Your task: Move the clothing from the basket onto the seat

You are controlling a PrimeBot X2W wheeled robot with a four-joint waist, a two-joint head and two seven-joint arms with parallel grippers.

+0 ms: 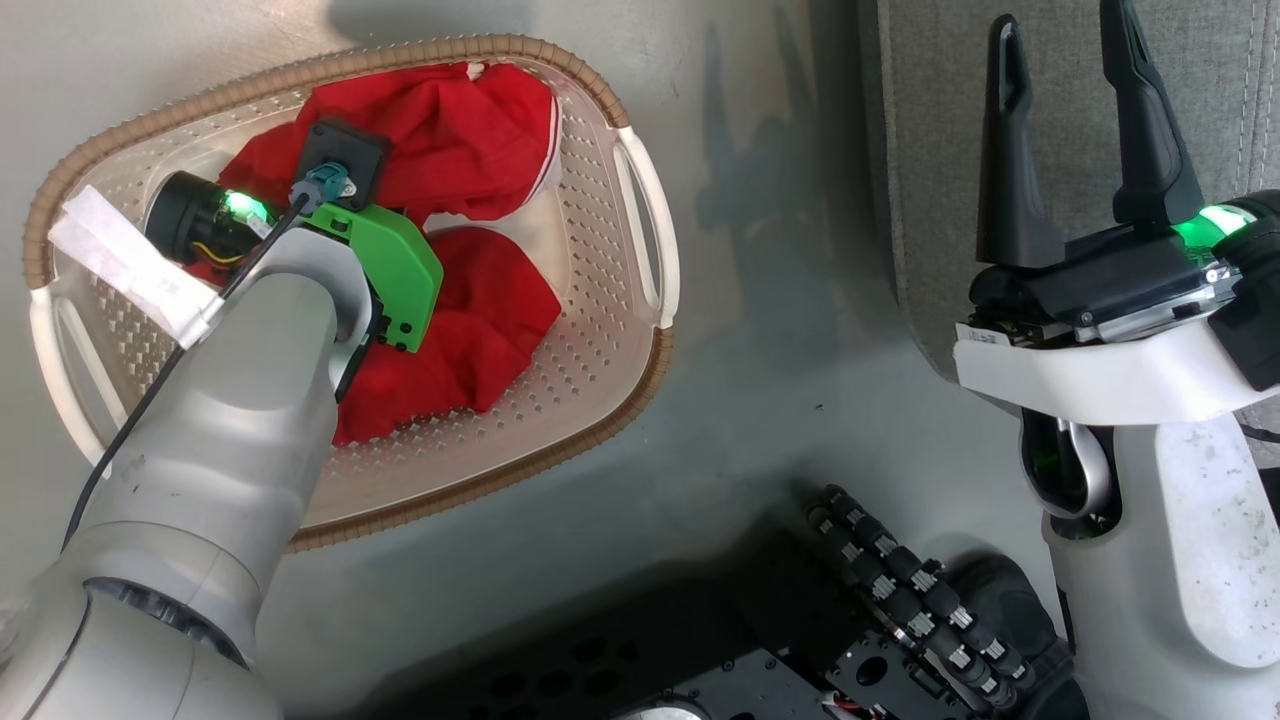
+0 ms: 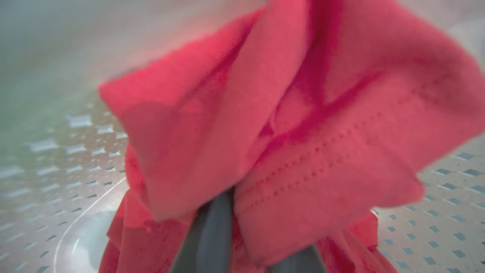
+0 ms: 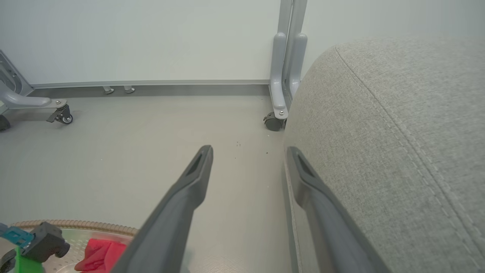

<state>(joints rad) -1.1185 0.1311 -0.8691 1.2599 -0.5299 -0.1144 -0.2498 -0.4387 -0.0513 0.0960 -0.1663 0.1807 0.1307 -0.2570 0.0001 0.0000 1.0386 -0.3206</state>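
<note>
While clamping a fold of the clothing point(image 2: 303, 132) with the left claw point(image 2: 257, 246) inside the basket point(image 1: 600, 340), barely begun: nothing on the seat point(image 1: 930, 150). Holding the right claw point(image 1: 1062, 30) spread, empty, beside it. Left to move: everything.

We find no writing that we can read. A small white label point(image 1: 978, 337) on the right arm's wrist housing point(image 1: 1090, 378) carries dark print, too small for us to make out. The white tape point(image 1: 135, 262) on the left forearm point(image 1: 250, 420) looks plain to us.
</note>
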